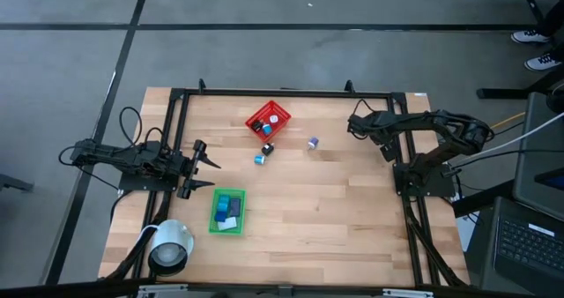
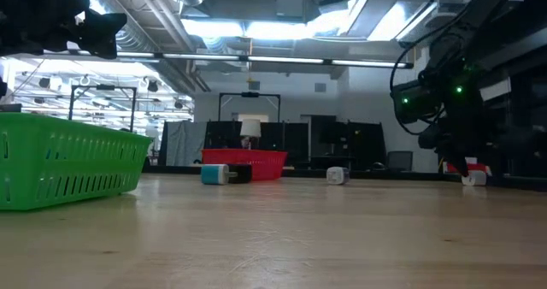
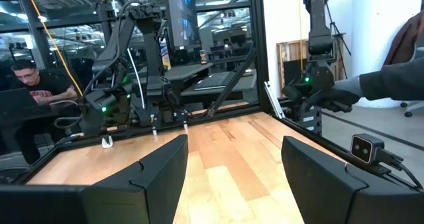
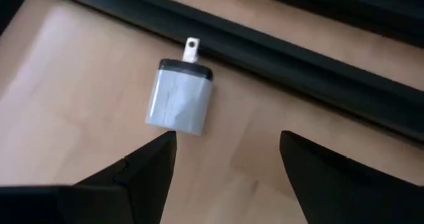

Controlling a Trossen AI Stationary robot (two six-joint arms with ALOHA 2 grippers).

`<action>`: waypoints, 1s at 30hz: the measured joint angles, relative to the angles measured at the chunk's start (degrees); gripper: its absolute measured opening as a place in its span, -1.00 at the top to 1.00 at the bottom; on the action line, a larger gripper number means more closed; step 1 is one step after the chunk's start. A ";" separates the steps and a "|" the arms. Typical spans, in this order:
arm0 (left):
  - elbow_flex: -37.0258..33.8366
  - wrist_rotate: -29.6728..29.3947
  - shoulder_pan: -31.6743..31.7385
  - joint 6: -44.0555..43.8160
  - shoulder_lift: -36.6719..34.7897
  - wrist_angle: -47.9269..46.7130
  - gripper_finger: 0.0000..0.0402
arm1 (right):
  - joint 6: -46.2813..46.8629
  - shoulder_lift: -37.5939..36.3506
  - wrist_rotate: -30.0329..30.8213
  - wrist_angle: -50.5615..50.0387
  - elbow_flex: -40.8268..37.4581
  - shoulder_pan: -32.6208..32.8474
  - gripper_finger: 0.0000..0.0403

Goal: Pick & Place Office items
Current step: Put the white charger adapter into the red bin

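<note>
One grey-white charger block (image 4: 179, 98) flat on the wood just beside the black frame rail (image 4: 298, 58), prong end toward that rail, dead ahead of the empty, spread right gripper (image 4: 225, 144); left gripper (image 3: 232, 151), also spread, well away from the rail.

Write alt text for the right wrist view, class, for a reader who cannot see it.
A small white plug-in charger block with a dark end and a metal prong lies on the wooden table, just ahead of the right gripper, whose two dark fingers stand open and apart from it. A black frame rail crosses the table behind the charger.
</note>
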 joint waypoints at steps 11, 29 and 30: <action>0.00 0.00 0.00 0.00 0.00 0.02 -0.19 | -11.68 0.00 1.00 15.03 -0.51 -4.90 -0.35; 0.02 0.00 -0.01 0.00 0.00 0.01 -0.19 | -21.63 -0.07 -3.92 14.40 -0.42 -9.17 -0.35; 0.00 0.00 -0.02 0.00 0.00 0.02 -0.19 | -22.19 -0.07 -4.02 14.40 -0.40 -9.16 -0.35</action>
